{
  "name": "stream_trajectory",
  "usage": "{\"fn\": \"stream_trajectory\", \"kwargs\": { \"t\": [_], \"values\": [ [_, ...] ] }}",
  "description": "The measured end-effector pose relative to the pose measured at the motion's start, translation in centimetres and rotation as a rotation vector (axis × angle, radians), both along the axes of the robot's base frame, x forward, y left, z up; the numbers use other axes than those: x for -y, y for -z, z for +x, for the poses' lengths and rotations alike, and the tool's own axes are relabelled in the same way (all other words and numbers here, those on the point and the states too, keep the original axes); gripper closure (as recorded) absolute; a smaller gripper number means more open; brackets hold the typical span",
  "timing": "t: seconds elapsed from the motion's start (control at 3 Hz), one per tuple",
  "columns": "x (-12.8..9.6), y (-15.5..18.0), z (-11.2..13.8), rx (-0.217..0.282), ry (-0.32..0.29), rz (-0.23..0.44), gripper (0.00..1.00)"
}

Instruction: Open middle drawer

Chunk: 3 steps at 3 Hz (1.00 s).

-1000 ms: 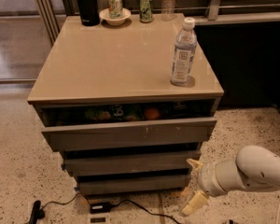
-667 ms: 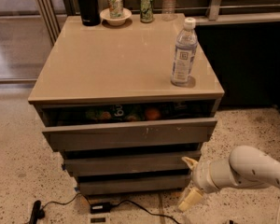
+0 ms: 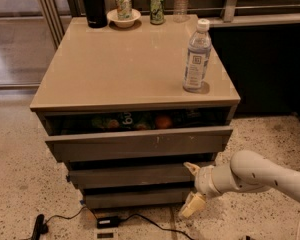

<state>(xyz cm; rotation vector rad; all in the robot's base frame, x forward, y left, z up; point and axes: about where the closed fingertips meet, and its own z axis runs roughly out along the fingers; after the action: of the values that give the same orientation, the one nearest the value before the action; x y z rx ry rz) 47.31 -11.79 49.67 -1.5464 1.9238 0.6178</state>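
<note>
The middle drawer (image 3: 135, 175) is a grey-brown slanted front of medium width, below the widest top drawer front (image 3: 140, 144) and above the narrowest bottom front (image 3: 132, 198). It sits nearly closed, with only a dark gap above it. My gripper (image 3: 191, 190) is at the cabinet's lower right, right in front of the middle drawer's right end. Its two pale fingers are spread apart, one finger (image 3: 191, 168) at the middle drawer's top edge and the other lower by the bottom front. It holds nothing.
The top drawer is slightly open with snacks and fruit inside. On the tan top (image 3: 115, 69) stand a water bottle (image 3: 196, 56), a black flask (image 3: 92, 4), two cans and a bowl (image 3: 123, 19). A black cable and plug (image 3: 107, 221) lie on the speckled floor.
My gripper and arm have moved left, closer to the drawer fronts. The drawers have not moved.
</note>
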Motion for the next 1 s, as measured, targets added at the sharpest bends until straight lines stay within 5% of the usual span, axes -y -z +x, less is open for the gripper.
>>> {"fn": "stream_trajectory", "kwargs": {
  "t": [1.0],
  "values": [
    [-1.8,2.7,2.2,0.077,-0.011,0.017,0.0]
  ]
}}
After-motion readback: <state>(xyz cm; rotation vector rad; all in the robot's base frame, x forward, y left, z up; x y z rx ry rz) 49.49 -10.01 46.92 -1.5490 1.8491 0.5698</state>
